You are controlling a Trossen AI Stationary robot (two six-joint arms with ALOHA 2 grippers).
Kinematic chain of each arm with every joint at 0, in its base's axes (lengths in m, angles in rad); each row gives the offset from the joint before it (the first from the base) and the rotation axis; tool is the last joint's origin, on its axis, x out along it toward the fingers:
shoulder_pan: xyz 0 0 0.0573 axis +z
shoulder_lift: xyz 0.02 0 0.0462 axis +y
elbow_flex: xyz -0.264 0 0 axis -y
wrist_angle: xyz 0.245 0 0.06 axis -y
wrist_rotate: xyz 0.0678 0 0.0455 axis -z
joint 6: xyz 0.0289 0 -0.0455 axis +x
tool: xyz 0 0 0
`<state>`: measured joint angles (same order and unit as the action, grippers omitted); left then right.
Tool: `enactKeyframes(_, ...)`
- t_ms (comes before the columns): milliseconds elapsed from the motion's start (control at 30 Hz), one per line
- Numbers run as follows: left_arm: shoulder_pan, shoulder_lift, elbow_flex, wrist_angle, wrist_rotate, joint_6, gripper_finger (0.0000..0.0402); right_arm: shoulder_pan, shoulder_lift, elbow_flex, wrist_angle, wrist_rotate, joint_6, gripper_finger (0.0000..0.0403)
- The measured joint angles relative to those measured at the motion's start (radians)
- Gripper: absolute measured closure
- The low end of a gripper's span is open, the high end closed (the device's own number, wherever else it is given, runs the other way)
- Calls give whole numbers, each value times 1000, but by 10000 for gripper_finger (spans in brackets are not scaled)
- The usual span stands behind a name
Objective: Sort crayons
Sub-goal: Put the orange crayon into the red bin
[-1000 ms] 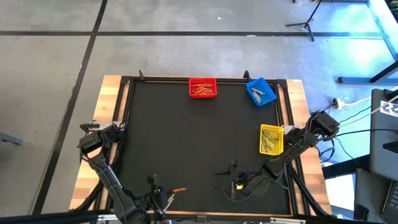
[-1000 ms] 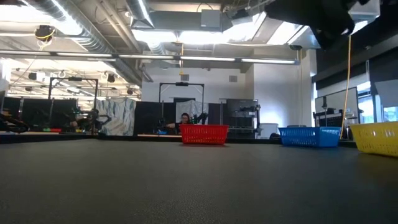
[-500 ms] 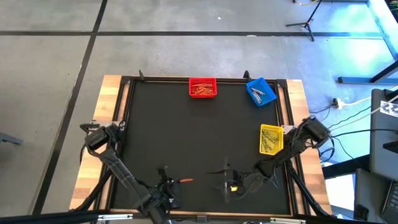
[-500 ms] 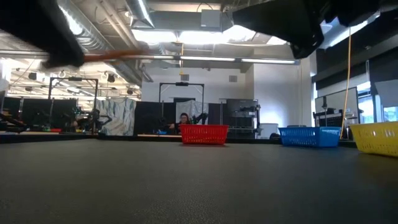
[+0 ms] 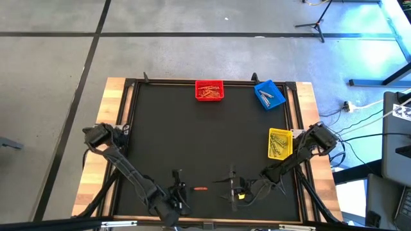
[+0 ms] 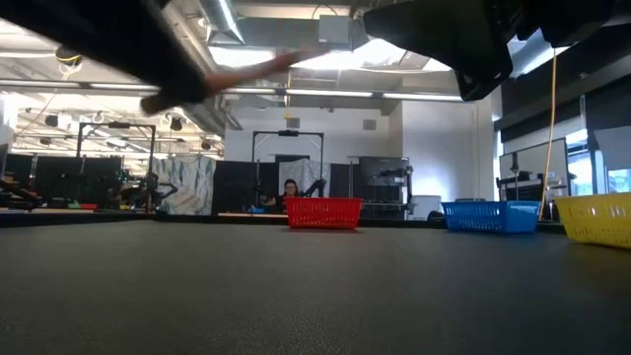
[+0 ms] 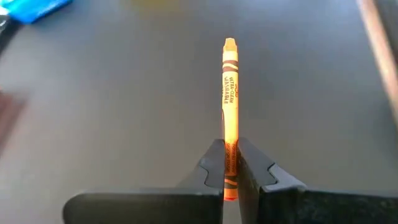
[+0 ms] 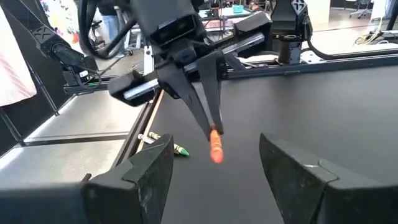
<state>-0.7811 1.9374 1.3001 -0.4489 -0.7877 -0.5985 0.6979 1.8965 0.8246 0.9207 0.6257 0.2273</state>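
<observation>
My left gripper (image 5: 190,189) hangs over the near middle of the black mat, shut on one orange crayon (image 7: 230,93), which also shows in the high view (image 5: 200,188). My right gripper (image 5: 232,185) is open just to the right of it, facing it, with nothing between its fingers. More crayons lie in the red bin (image 5: 209,90), the blue bin (image 5: 269,94) and the yellow bin (image 5: 280,143). The low view shows the held crayon (image 6: 276,65) high up. My left gripper pinches the orange crayon's blunt end (image 7: 231,163) between its two fingertips. The fingers slant down toward the table's right and lie along the crayon. The rest of the crayon sticks out past the fingertips, tip forward, lifted clear of the mat.
Red and blue bins stand at the mat's far edge, the yellow bin at its right edge. A green crayon (image 8: 180,150) and a pale one (image 8: 147,136) lie near the mat's edge, seen in the right wrist view. A person sits far behind the table.
My left gripper has carried the orange crayon along the near edge toward the table's right, closer to my right gripper, turning at the wrist. My right gripper has sunk a little and shifted slightly toward the left.
</observation>
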Motion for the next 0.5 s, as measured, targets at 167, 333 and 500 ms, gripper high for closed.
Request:
enactKeyframes(167,5,-56,-205,514,22,176,401,0,0,0,-2,0,-1,168)
enactKeyframes(333,21,-48,-338,962,83,321,401,0,0,18,-5,-5,-25,169)
enactKeyframes(500,24,-46,-369,1088,87,349,401,2,37,77,-5,-32,-82,169)
